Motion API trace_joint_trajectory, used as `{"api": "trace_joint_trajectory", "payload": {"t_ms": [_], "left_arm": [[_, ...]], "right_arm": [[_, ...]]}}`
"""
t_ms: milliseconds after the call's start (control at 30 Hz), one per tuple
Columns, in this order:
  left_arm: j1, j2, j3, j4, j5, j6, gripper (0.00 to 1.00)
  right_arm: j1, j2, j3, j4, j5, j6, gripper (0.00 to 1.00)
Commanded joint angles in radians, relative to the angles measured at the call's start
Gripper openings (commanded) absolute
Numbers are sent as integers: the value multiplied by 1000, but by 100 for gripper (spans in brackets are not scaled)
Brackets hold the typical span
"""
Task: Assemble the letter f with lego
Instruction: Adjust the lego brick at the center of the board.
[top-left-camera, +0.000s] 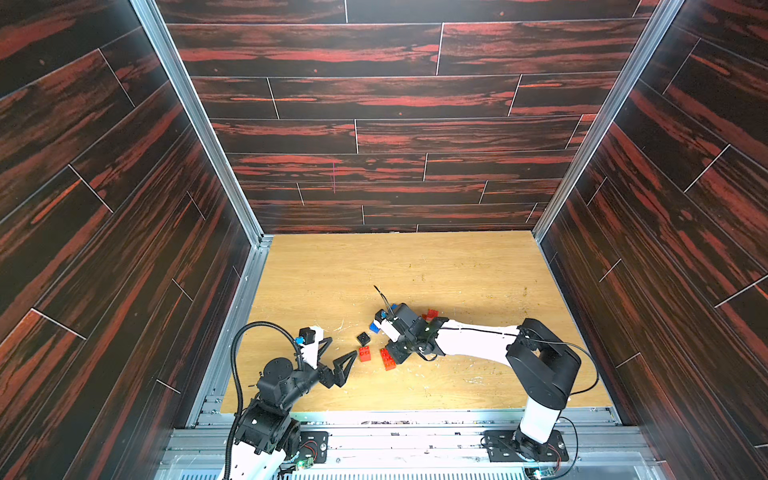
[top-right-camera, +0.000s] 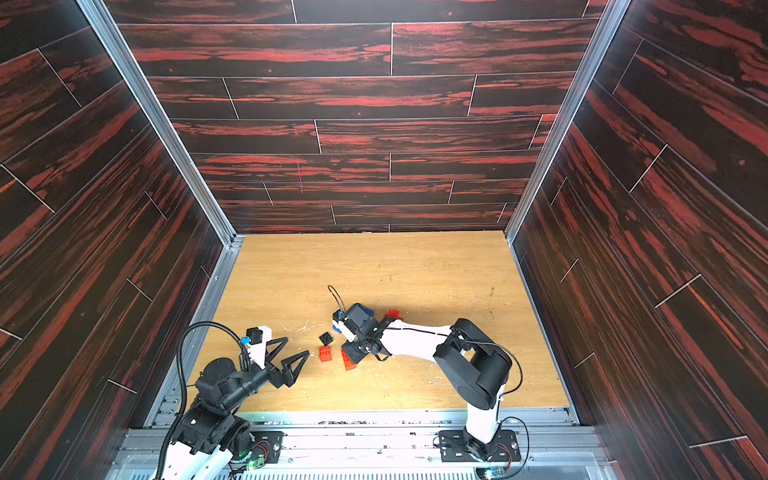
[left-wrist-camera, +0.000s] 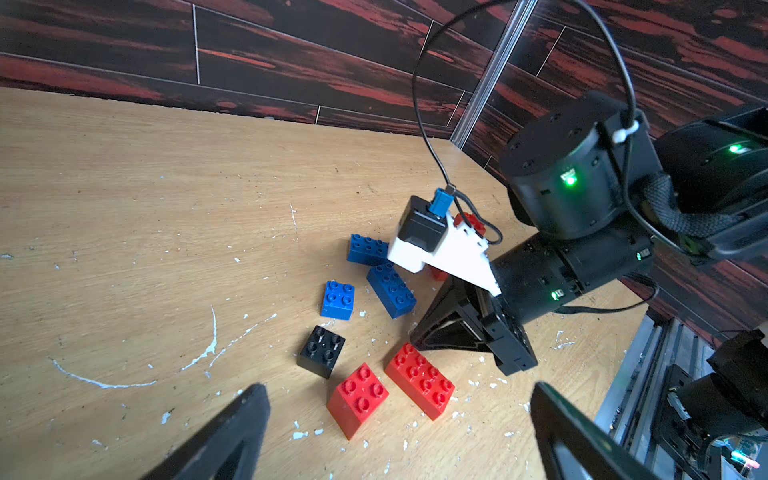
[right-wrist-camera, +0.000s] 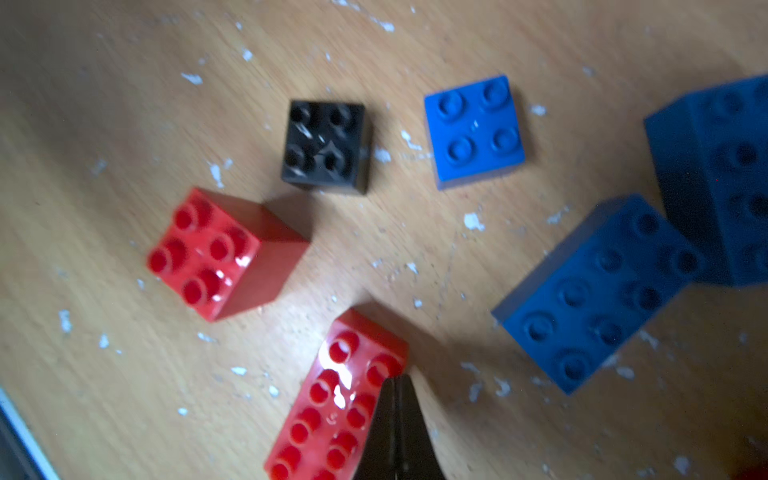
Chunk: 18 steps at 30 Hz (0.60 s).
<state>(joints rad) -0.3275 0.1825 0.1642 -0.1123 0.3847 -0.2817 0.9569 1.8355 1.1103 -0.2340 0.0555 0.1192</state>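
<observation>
The lego lies loose on the wooden table. In the left wrist view I see a red square brick (left-wrist-camera: 359, 392), a red oblong brick (left-wrist-camera: 419, 380), a black square brick (left-wrist-camera: 322, 349), a blue square brick (left-wrist-camera: 338, 299) and two blue oblong bricks (left-wrist-camera: 390, 289) (left-wrist-camera: 365, 249). My right gripper (right-wrist-camera: 395, 380) is shut with nothing in it, its tip against the long edge of the red oblong brick (right-wrist-camera: 332, 407). My left gripper (left-wrist-camera: 397, 399) is open, a short way to the left of the two red bricks and touching neither. In both top views the right wrist hides most of the blue bricks.
Another red brick (top-left-camera: 432, 313) lies behind the right wrist. Dark panelled walls (top-left-camera: 374, 166) close the table on three sides. A metal rail (top-left-camera: 395, 419) runs along the front edge. A thin cable (top-left-camera: 382, 297) loops above the right wrist.
</observation>
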Motion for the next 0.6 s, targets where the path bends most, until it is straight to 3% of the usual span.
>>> {"api": "trace_joint_trajectory", "payload": {"t_ms": [0,367,433,567], "left_arm": [[-2,-1,-5,-9,4,1,100],[-4,0,-5,-9,3,1,100],[-2,0,-5,-9,3,1,100],[-2,3,-5,-9,0,-1,100]], "right_arm": [[-4,34,39,-19,-35,-22,0],[-2,-16,53,-89,43,-12,0],[-3,-26,54,-112,61,-11,9],[0,-40,52,-143,93,1,14]]}}
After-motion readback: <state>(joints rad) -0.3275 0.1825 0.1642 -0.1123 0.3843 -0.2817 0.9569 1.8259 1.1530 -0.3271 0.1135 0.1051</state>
